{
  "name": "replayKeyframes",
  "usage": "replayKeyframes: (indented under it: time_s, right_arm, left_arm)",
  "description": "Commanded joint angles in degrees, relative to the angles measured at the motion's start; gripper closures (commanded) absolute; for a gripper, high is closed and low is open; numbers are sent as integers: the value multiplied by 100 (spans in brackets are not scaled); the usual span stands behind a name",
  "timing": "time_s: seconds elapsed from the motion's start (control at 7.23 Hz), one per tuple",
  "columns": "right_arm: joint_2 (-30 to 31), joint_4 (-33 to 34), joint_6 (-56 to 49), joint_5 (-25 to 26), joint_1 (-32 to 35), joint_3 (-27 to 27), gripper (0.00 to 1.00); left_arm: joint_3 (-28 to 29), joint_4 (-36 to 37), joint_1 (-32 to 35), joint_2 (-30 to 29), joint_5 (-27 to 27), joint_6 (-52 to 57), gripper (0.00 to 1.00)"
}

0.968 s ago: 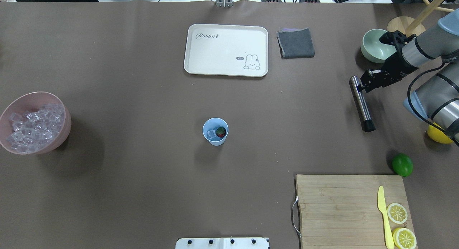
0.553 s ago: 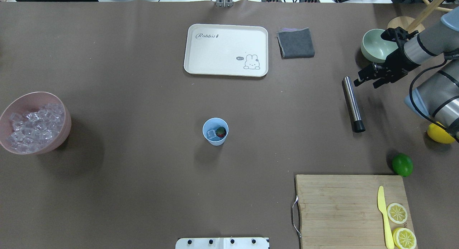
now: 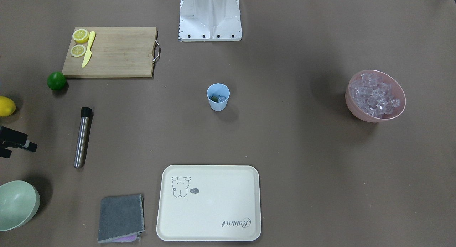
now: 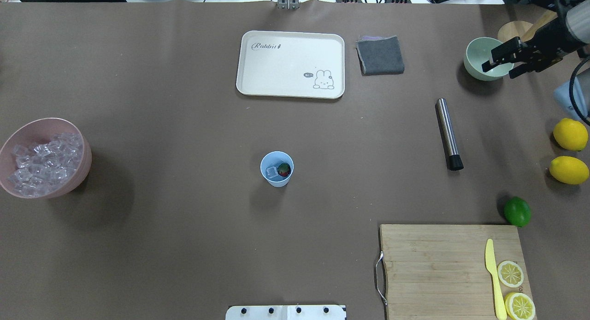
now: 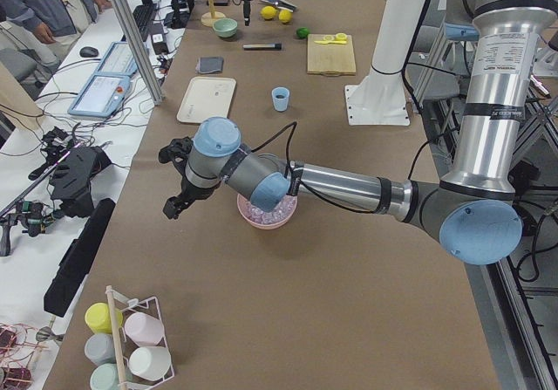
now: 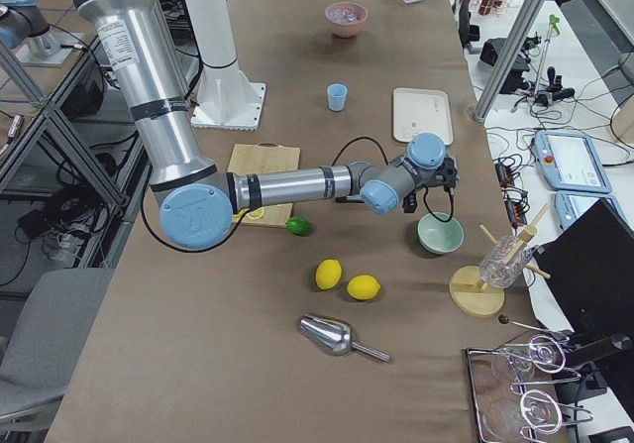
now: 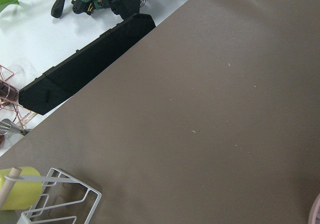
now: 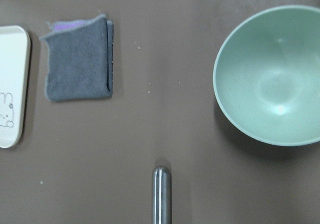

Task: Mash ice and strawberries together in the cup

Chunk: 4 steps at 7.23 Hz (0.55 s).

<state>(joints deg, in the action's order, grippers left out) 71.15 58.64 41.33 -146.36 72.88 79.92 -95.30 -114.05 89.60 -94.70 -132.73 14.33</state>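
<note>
Your cup [image 4: 276, 168] has ice [image 4: 272, 172] and strawberry [image 4: 284, 169], apparently whole; the muddler [image 4: 448, 133] lies below the empty, open right gripper [image 4: 502, 62].

The only readable writing sits on the cream tray [image 4: 290, 64], at the far middle of the table. Along one long side it carries the word "Rabbit" in grey script, followed by a small carrot-like mark. Toward the opposite corner a line-drawn rabbit [image 4: 324, 80] stands beside a small dark speech bubble [image 4: 308, 74] with pale lettering that seems to read "hi~"; the letters are too small to be sure. In the front-facing view the same tray [image 3: 210, 218] shows this print upside down. No other legible text, number or brand shows.
</note>
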Motion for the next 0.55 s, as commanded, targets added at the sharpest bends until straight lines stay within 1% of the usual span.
replayKeyframes:
  time_s: [0.0, 0.28, 0.41]
  right_arm:
    - [66, 795, -3, -112, 575, 777, 4]
    - [40, 956, -11, -86, 989, 824, 4]
    - [22, 974, -11, -24, 1174, 824, 3]
  left_arm:
    - [-6, 181, 57, 92, 10, -18, 3]
    - [-67, 882, 144, -196, 27, -18, 3]
    - [-76, 954, 180, -267, 28, -27, 3]
